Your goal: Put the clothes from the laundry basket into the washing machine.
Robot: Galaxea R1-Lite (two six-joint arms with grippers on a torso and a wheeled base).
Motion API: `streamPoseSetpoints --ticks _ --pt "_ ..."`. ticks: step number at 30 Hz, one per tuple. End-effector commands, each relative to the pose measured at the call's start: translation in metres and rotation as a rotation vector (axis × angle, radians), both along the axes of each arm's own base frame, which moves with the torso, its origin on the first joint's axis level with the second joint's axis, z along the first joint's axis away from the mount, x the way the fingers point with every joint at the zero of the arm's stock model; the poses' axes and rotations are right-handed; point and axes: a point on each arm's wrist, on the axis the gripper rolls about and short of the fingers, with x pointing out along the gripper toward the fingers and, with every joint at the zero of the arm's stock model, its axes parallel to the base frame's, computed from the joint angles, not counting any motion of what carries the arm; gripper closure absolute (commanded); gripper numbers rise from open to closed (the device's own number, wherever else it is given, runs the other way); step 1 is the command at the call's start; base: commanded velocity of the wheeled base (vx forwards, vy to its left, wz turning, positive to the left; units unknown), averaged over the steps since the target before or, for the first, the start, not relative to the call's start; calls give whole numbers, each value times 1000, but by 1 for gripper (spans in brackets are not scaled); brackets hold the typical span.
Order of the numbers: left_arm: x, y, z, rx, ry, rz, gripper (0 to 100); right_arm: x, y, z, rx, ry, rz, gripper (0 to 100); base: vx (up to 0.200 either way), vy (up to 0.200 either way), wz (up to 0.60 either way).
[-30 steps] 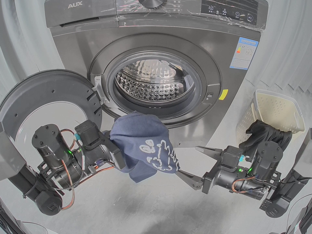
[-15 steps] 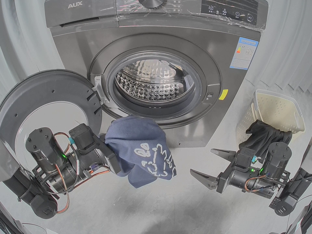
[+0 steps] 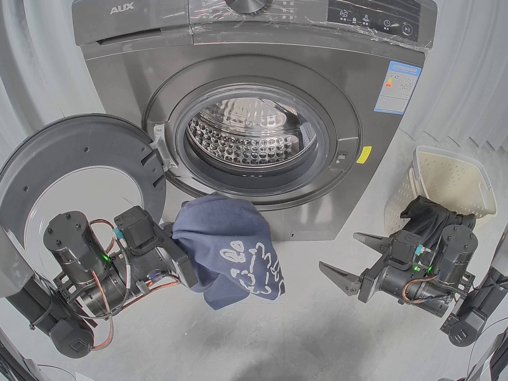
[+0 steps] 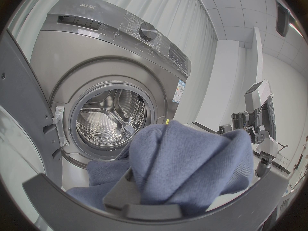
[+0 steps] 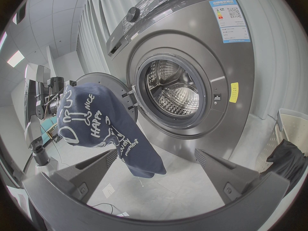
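A blue shirt (image 3: 227, 250) with white lettering hangs pinched in the left gripper (image 3: 180, 255), just below the washing machine's (image 3: 317, 80) open drum. The machine's front carries a blue label (image 3: 397, 87) and a yellow sticker (image 3: 363, 154). The right gripper (image 3: 344, 252) is spread and holds nothing, near the laundry basket (image 3: 455, 181), where a black garment (image 3: 431, 220) drapes over the rim.

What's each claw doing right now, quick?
Left gripper: shut on the blue shirt.
Right gripper: open, holding nothing.

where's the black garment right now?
Head view, robot's right: the black garment hangs over the near rim of the laundry basket, right of the washing machine.
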Motion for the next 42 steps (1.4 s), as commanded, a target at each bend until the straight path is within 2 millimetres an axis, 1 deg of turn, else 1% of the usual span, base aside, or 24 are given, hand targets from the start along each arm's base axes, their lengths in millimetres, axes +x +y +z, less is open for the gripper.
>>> streamPoseSetpoints --ticks 1,6,12,30,38,42 --pt "0 0 -1 2 2 0 100 1 0 0 1 -2 -3 0 200 0 0" --pt "-1 -3 -3 21 -9 -10 100 1 1 2 6 -7 2 0 200 0 0" --pt "-1 -3 -7 49 -7 -10 100 0 3 2 7 -8 9 0 0 0 0" --pt "-1 -7 -11 55 1 -23 100 -2 5 1 6 -4 18 0 200 0 0" --pt "-4 -13 -14 63 12 -47 100 -2 5 1 4 -1 21 0 0 0 0" --pt "-7 -16 -16 66 19 -63 100 -6 8 0 4 3 40 0 0 0 0"
